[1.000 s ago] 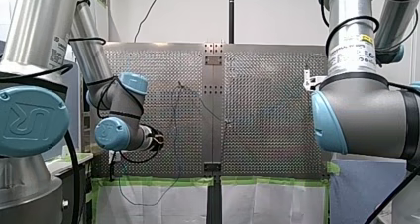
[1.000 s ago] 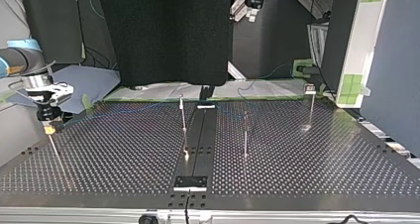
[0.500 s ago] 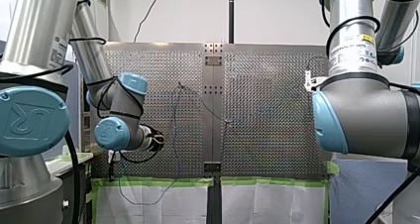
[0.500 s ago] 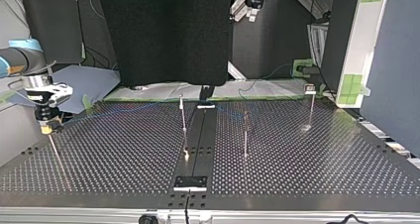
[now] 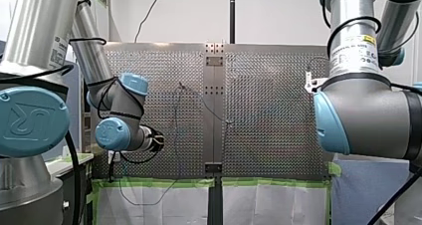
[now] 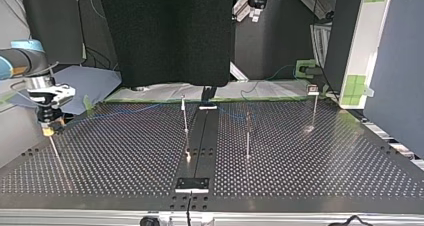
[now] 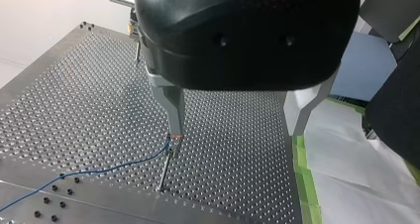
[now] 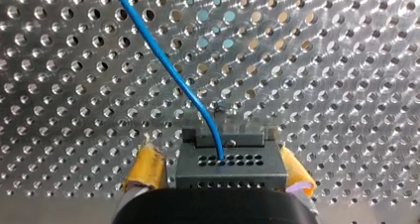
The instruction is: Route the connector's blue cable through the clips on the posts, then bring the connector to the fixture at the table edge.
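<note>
Sitting between the yellow pads [image 8: 147,167] of my right gripper [image 8: 223,170], the connector [image 8: 230,163] is a dark grey block with rows of small holes in its face. The pads press on its two sides, pinching it. The blue cable [image 8: 168,68] comes out of one hole, bends, and runs away ahead of the gripper, above the perforated table [image 8: 346,60]. In the top view this gripper hangs at the table's left side, well apart from the middle post [image 6: 185,120], which stands upright beside a dark strip [image 6: 200,136] down the table's centre. A faint blue line of cable stretches from the gripper toward that post.

My left gripper [image 7: 236,134] has a black housing and two metal fingers [image 7: 174,107], spread wide with nothing between them. In the left wrist view one fingertip lines up with a small clip [image 7: 169,147] on top of a slim post [image 7: 162,172]; whether they touch cannot be told. The cable passes through that clip and trails away over the table, out of view.
</note>
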